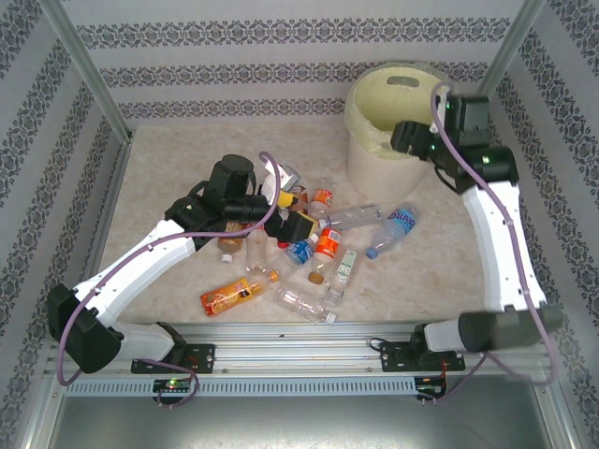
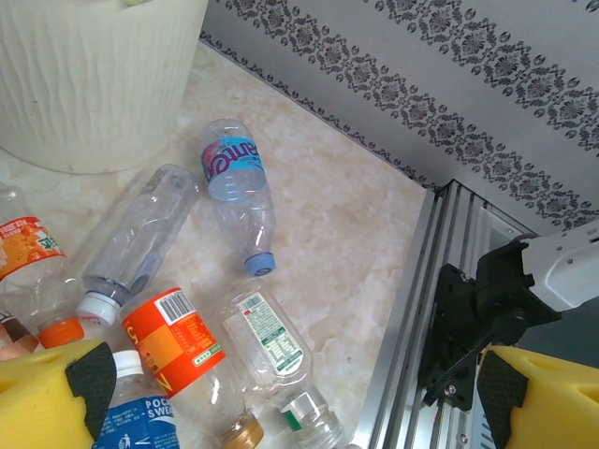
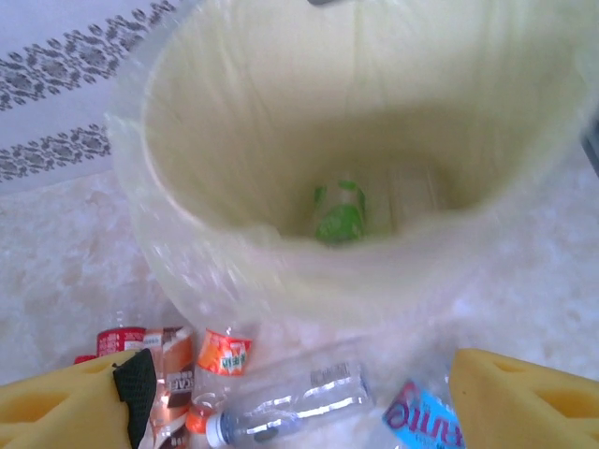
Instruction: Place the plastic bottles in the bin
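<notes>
right gripper (image 3: 299, 388): hangs spread, empty, over bin (image 1: 372, 173) for dropping | left gripper (image 2: 295, 393): hovers spread wide over plastic bottles (image 1: 328, 241) on bench (image 1: 168, 168) for picking

**Colours and patterns on the bottle table**

Bin: the large round white plastic bin (image 1: 372, 173) has a pale yellow-green bag liner (image 3: 281, 140), with a blurred green patch inside.
Bottles, all clear plastic: the blue-labelled bottle (image 2: 236, 168) has a blue cap, the orange-labelled bottle (image 2: 173, 341) shows a barcode, the white-and-green-labelled bottle (image 2: 271, 341), and the unlabelled bottle (image 2: 140, 234) has a white cap.
The marbled tabletop (image 1: 449, 262) is beige.
The striped walls (image 1: 281, 37) are white with grey floral bands.
</notes>
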Action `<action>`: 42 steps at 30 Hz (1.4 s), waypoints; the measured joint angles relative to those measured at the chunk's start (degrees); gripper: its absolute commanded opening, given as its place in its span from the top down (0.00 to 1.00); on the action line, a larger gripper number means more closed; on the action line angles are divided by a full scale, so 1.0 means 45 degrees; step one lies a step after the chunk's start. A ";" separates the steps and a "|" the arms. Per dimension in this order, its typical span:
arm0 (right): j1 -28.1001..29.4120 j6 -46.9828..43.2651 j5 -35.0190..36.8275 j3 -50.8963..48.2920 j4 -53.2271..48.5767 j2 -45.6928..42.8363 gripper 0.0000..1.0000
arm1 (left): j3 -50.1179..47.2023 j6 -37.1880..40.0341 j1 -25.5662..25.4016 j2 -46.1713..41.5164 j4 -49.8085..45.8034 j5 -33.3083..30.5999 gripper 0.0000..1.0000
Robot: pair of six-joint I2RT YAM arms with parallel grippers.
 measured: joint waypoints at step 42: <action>-0.1399 0.5095 -0.1593 -1.1929 0.7121 -0.0709 0.09 | 0.0000 -0.0083 -0.0257 0.0000 0.0000 0.0068 0.00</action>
